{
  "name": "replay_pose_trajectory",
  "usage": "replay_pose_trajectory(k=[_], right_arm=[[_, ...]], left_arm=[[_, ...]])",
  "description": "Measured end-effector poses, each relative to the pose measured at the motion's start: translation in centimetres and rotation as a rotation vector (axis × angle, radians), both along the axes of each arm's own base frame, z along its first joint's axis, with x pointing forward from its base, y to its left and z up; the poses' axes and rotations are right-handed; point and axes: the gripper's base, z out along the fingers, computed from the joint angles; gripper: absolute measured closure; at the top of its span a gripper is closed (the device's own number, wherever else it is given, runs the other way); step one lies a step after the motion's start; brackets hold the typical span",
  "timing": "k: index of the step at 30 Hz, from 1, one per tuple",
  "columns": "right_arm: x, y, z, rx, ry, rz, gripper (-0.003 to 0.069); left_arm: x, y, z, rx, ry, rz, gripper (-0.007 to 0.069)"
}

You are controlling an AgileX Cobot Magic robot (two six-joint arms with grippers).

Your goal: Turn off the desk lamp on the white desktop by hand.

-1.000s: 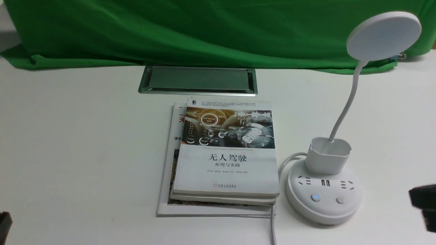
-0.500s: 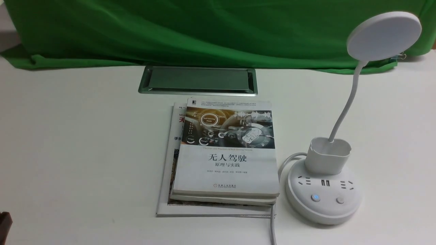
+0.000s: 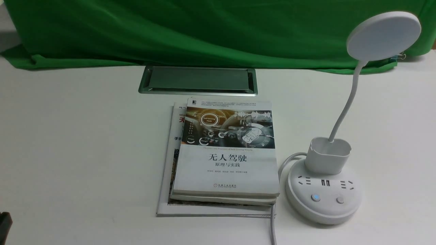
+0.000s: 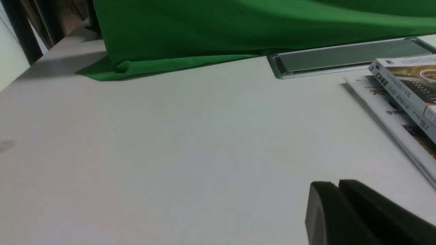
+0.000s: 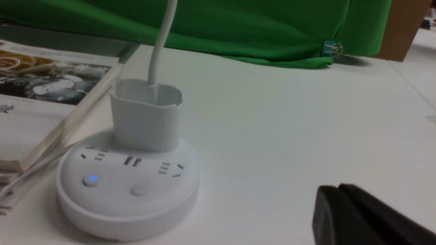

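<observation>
Though the desk lamp (image 3: pixel 325 211) stands lower right of the front frame, a misaimed tip could press the wrong button; both pincers (image 4: pixel 338 183) (image 5: pixel 338 187), fingers together

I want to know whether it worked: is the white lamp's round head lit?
Apparently off: the flat white disc looks dull, without glow.

Books (image 3: pixel 228 153) block the desk lamp's (image 3: pixel 323 194) left side

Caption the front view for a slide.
White desk lamp, its head looking unlit, beside stacked books on a white desktop.
</observation>
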Motion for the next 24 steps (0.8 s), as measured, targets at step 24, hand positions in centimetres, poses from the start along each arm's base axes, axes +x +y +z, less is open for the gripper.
replay_pose_trajectory(k=[24], right_arm=[[0.00, 0.00, 0.00, 0.005, 0.000, -0.001, 0.0613]], left_arm=[[0.00, 0.00, 0.00, -0.001, 0.000, 0.000, 0.0605]])
